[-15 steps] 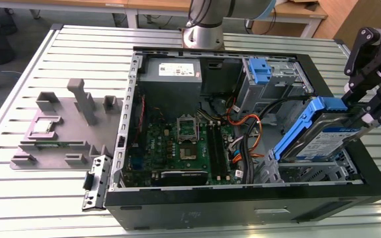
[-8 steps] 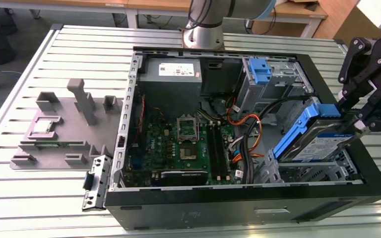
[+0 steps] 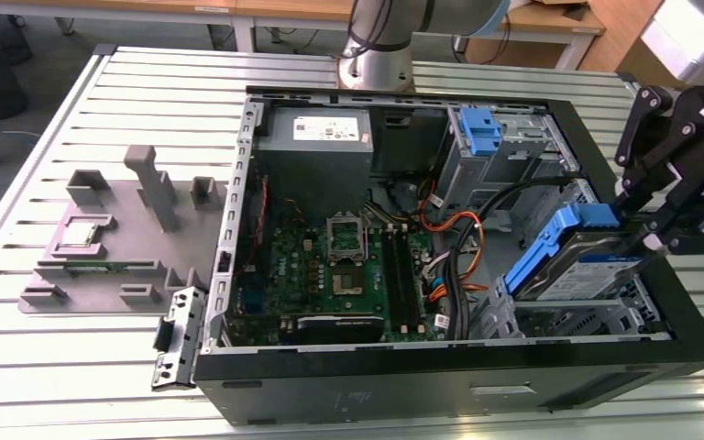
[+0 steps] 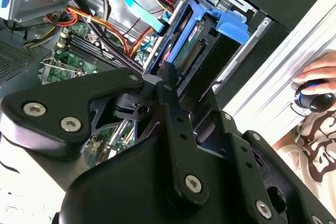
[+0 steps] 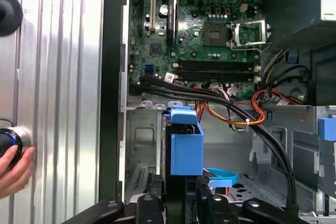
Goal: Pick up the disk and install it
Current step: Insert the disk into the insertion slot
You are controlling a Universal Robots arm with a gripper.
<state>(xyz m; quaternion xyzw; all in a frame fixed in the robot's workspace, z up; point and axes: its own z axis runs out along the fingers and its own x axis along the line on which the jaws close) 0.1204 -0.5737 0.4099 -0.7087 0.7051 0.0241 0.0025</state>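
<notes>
Your gripper comes in from the exterior view's right, wrist upright so the black fingers point almost straight down over the open computer case. The arm's base stands on the desk behind the case.

The fingers are clamped on the end of the disk, one on each side of its blue frame. You can see that in the first wrist view, where the frame rises straight up from between them.

The disk hangs upright, its far end dipping into the metal drive bay at the case's corner and its held end lifted above the case wall. In the second wrist view it sits just beyond a fingertip, connector edge showing.

The motherboard lies flat beside the bay, with orange and black cables between them. A hand rests on a round knob at the desk's edge.
</notes>
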